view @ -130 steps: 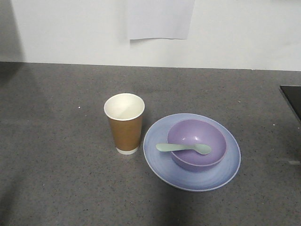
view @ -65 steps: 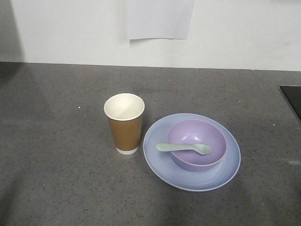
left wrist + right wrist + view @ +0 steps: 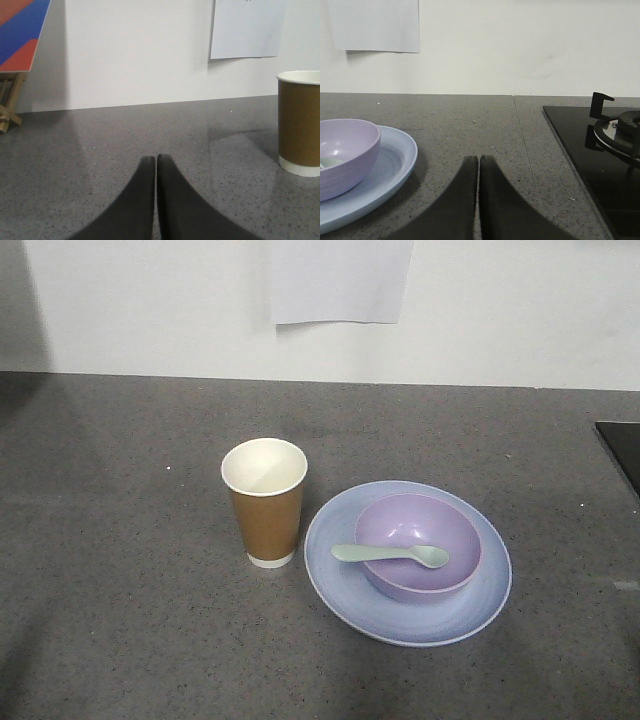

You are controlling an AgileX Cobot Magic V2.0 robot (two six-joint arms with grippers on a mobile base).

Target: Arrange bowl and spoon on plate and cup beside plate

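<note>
Both sets of jaws are pressed shut on nothing: the left gripper (image 3: 156,159) is held low over the grey speckled countertop (image 3: 120,540), the right gripper (image 3: 478,161) likewise. Nothing has been moved over the last second; the arrangement is judged complete. The tall brown paper cup (image 3: 299,122) stands ahead and right of the left jaws, well apart. The small lavender plastic bowl (image 3: 342,152), with the mint-green plastic spoon (image 3: 390,554) across it, sits on the round pale blue plate (image 3: 385,172), left of the right jaws.
</note>
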